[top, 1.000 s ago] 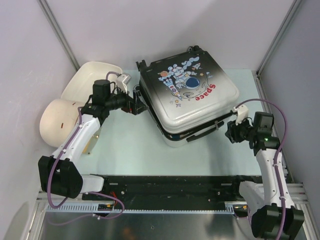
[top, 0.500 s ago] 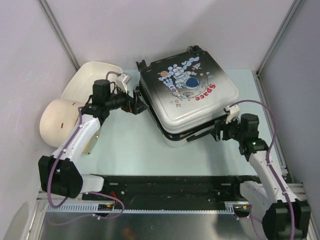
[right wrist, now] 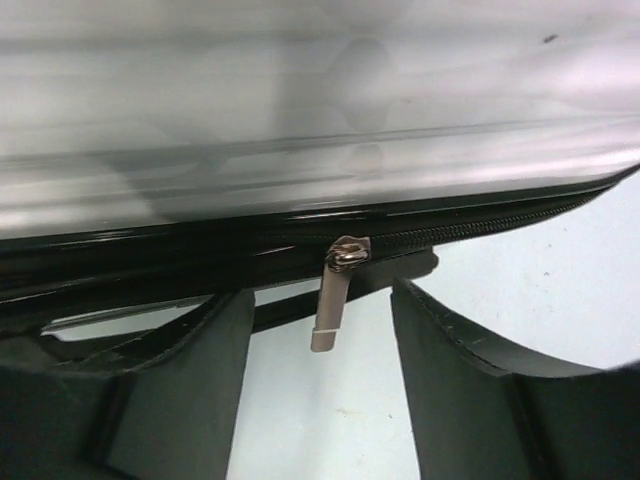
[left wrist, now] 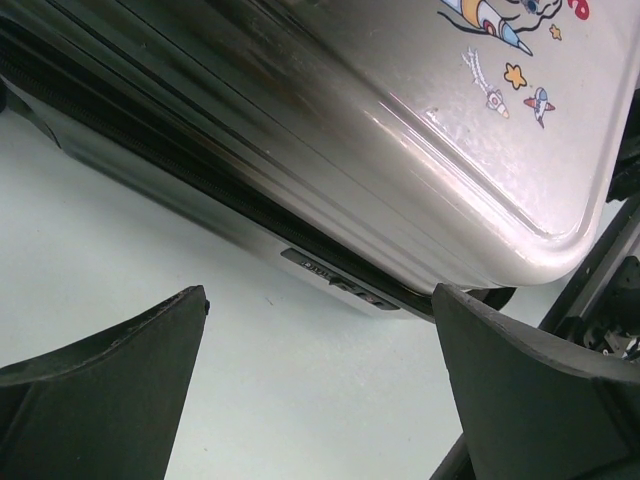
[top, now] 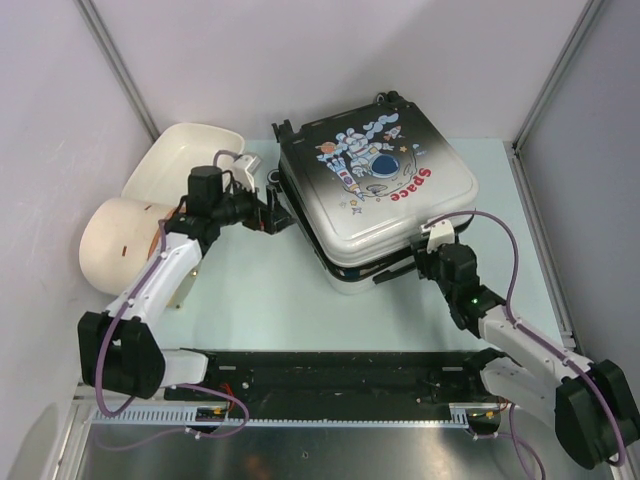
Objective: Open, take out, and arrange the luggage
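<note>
The suitcase (top: 375, 190) lies flat toward the back of the pale green table (top: 270, 300). Its printed shell faces up, showing a cartoon astronaut and the word "Space", white at the near end and darkening toward the far left corner. The left gripper (top: 278, 215) sits just beside the suitcase's left side with its jaws wide open and holding nothing. In the left wrist view its two dark fingers (left wrist: 100, 400) frame the side of the shell, the black zip line along it and a small dark plate (left wrist: 335, 281) on the lower half, with bare table between them and the shell. The right gripper (top: 418, 266) is at the near right edge of the suitcase, low to the table. In the right wrist view its jaws are parted, and the silver zip pull (right wrist: 331, 300) hangs from its slider into the gap between the fingers (right wrist: 470, 390). There is clear space on both sides of it, so neither finger touches it. To the right of the slider the zip's teeth run closed. To its left the seam is in shadow, and it cannot be told whether the zip is undone. At the left of the table a cream tub (top: 185, 150) lies by the wall, with a rounded cream object (top: 112, 240) just in front of it.
</note>
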Motion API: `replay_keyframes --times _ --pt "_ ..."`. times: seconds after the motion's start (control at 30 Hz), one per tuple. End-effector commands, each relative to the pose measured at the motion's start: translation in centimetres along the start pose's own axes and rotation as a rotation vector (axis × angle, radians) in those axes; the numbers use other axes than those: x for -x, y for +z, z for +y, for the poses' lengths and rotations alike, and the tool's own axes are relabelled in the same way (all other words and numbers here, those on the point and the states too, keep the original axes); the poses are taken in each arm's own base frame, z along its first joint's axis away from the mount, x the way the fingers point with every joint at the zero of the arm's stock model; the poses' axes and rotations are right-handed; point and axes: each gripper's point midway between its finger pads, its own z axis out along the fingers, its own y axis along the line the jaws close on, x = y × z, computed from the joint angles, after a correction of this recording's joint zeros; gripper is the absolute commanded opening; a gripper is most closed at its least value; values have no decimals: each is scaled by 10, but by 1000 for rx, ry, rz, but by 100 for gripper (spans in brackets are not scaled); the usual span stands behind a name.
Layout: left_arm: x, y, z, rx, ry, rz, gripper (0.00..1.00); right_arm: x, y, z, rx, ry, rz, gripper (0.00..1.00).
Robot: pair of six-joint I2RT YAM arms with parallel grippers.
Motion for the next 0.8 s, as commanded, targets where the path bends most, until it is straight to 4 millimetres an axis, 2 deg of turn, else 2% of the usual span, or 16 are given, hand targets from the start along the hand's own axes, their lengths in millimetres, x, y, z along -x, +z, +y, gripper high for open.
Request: replay_keyframes --times 0.0,0.07,0.1,0.17,0.23,0.3,0.37,0.4,0.43,0.5,0.53,0.57,0.67,0.7,0.73,0.77 --pt "15 -13 -13 -17 45 -70 100 25 6 -21 -127 -18 -113 51" --pt "13 -18 -16 -24 82 -76 100 29 4 -24 -129 -39 -125 32" --pt "19 -26 -23 -30 120 -105 100 28 2 -26 -135 -48 -113 14" --pt "15 -34 -31 -60 193 -115 100 29 -1 -36 -137 -50 -110 0" --pt "15 -45 -50 -130 283 -140 100 28 -5 -33 -56 -46 -105 0" --pt "9 -47 -56 -159 389 -142 100 20 -8 -52 -42 -4 -77 0" --pt "1 -45 -71 -200 525 -141 100 29 -12 -40 113 19 -109 0" --pt "-3 -43 -76 -210 580 -134 100 22 -14 -52 110 44 -81 0" --pt "-14 -38 -96 -261 652 -117 100 29 -16 -47 172 41 -100 0" --pt "-25 -29 -107 -269 843 -112 100 19 -16 -55 189 70 -60 0" --pt "-38 -23 -134 -340 928 -106 99 21 -16 -51 223 79 -67 0" --pt "-46 -13 -142 -365 1013 -96 98 20 -15 -51 233 87 -68 0" --pt "-56 7 -186 -437 1105 -128 95 24 -9 -50 252 110 -83 0" --pt "-57 26 -192 -430 1113 -129 95 26 -6 -51 248 117 -92 0" --pt "-64 32 -212 -468 1125 -138 93 27 -4 -53 237 121 -93 0" --pt "-58 39 -225 -469 1102 -160 91 27 -3 -54 230 130 -95 0"
